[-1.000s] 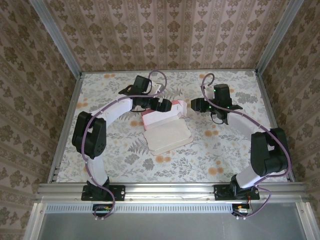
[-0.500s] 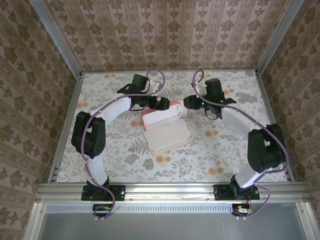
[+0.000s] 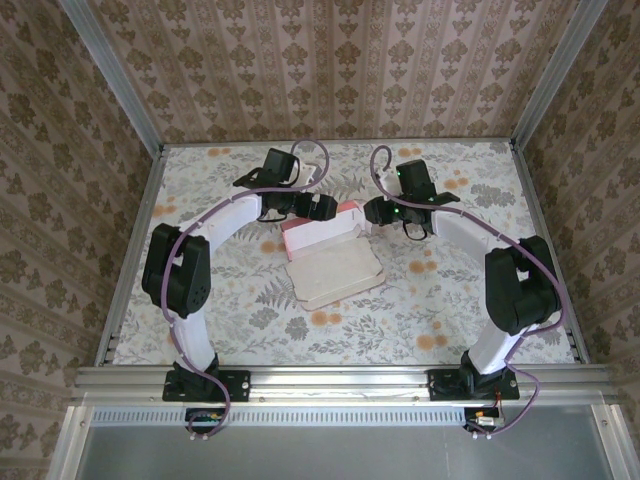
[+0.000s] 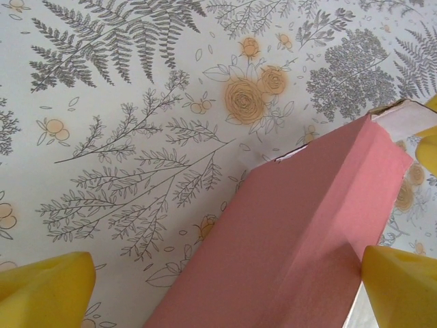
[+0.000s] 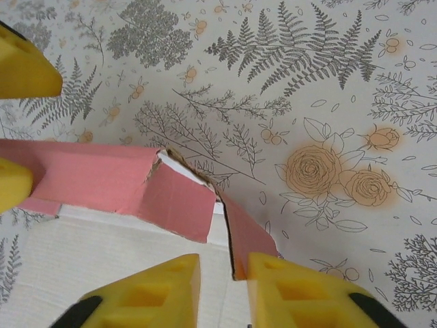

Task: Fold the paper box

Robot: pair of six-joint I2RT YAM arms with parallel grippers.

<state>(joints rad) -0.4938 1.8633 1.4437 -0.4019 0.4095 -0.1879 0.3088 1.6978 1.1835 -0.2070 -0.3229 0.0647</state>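
- The left gripper (image 3: 330,209) is placed over the middle of the paper box's far wall, over the far half of the table (image 3: 200,310).
- Its jaws are spread as wide as they go. Its yellow fingers (image 4: 44,287) are set either side of the pink wall (image 4: 300,232), and nothing is clamped. The wall is seen close against the finger at the right of the left wrist view, but contact cannot be told.
- The paper box is found near the middle of the table, beneath the two grippers. Its long axis is laid left to right across the table, with the right end turned slightly towards the far side.
- The pale inner panel (image 3: 338,272) is laid flat on the near side, inner face up. The pink wall is stood upright along the panel's far long edge.
- At the right end, a pink end flap (image 5: 179,201) is bent in over the panel, and a narrow flap (image 5: 240,239) is stood on edge beside it.
- The right gripper (image 5: 224,277) is placed at that right end. Its jaws are drawn nearly together and the narrow flap's edge is caught in the slim gap. Whether it is actually pinched cannot be told.
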